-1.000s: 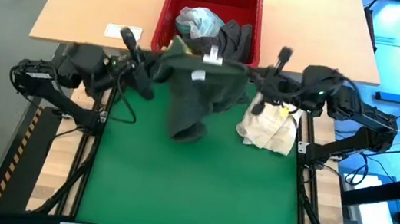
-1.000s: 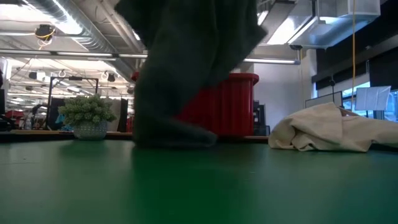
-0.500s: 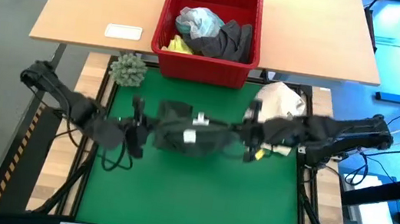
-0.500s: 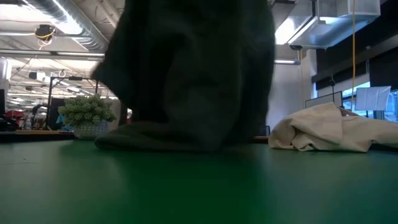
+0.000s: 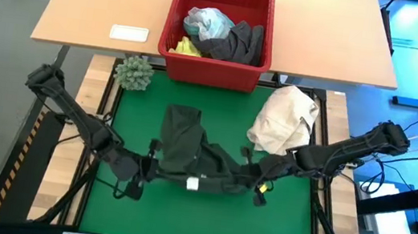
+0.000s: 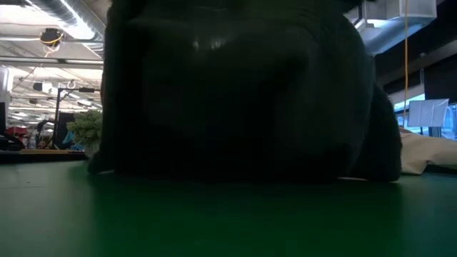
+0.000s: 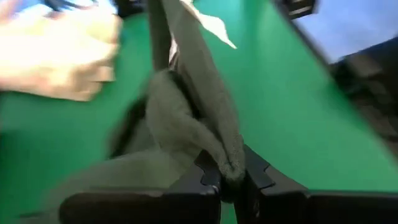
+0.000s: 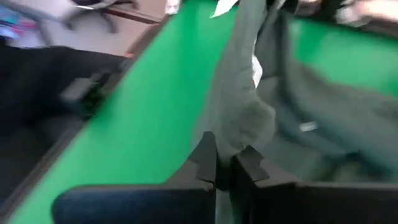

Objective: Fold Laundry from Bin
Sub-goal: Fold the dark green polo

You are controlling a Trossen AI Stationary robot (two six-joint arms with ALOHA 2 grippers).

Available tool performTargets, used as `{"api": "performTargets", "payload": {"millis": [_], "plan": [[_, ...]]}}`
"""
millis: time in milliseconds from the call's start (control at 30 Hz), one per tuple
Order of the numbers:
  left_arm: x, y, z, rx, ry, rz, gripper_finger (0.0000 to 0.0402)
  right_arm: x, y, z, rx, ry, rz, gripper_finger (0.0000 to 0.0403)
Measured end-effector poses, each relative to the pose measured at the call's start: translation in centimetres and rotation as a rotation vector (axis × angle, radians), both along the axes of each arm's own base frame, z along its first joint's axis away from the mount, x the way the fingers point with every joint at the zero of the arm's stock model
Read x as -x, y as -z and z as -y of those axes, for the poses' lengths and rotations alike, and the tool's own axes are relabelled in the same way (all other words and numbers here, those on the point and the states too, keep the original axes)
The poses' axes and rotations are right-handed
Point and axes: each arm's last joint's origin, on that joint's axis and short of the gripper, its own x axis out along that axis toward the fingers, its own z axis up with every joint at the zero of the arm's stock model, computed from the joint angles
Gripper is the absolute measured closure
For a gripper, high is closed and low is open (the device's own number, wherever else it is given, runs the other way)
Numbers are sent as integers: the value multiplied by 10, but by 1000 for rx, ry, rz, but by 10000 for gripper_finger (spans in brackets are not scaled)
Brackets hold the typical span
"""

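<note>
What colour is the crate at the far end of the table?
Bright red crate, slotted sides; it shows best in the high view.

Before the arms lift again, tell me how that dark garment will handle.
Likely floppy: the dark garment sags between both pinched edges. Probably light: thin folds bunch in the left gripper. It may drag along the green mat.
</note>
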Motion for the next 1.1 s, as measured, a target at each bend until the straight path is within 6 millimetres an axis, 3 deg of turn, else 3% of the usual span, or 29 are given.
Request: {"api": "performTargets", "payload": {"millis": [100,267,500,700,867,1100], "plan": [[2,16,9,96,96,-145,375,9,19,-2,-82,-56,-157,366],[-5,21,12,161,46,-171,312,7,20,-3,-132,-74,-154,337],[-7,8,12,188,44,-126,265,4,21,0,4,4,-78,292],[-10,9,0,11,-74,-76,261,-11,32,20,118,157,-70,282],[-15,17,-27,-96,-206,-142,266,-31,61,43,171,206,-170,283],[-24,52,-61,-85,-249,-163,311,-54,107,60,189,178,-280,348]]}}
